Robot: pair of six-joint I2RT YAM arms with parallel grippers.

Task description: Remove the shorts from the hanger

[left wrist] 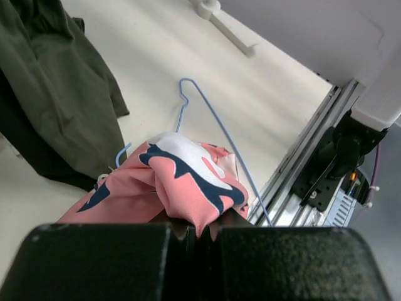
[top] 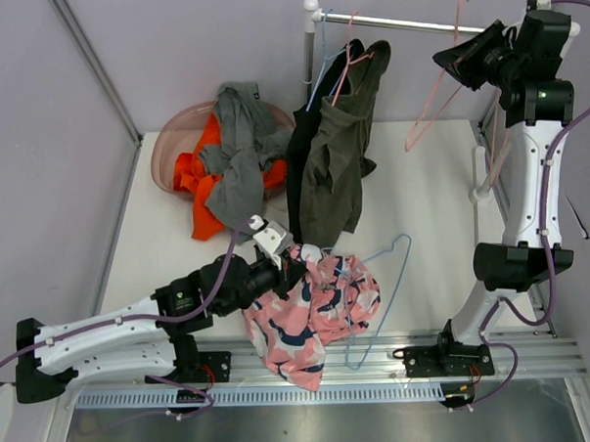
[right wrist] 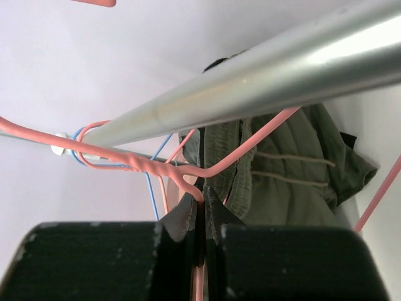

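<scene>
pink patterned shorts (top: 314, 318) hang bunched above the worktop (top: 431, 186) with a blue hanger (left wrist: 227, 144), with the left fingers (left wrist: 178, 227) clamped on a fold. they look soft, light and floppy, so the waistband is probably the best hold. right fingers (right wrist: 182, 216) pinch a pink hanger (right wrist: 150, 166) at the rail (right wrist: 250, 81).

Pink shorts (top: 314, 313) are held up in the air with a blue hanger (top: 395, 275) near the counter's near edge. Olive shorts (top: 337, 165) and black shorts (top: 298, 172) hang at the far edge. Orange shorts (top: 190, 177) and grey shorts (top: 235, 155) are heaped far left.
</scene>
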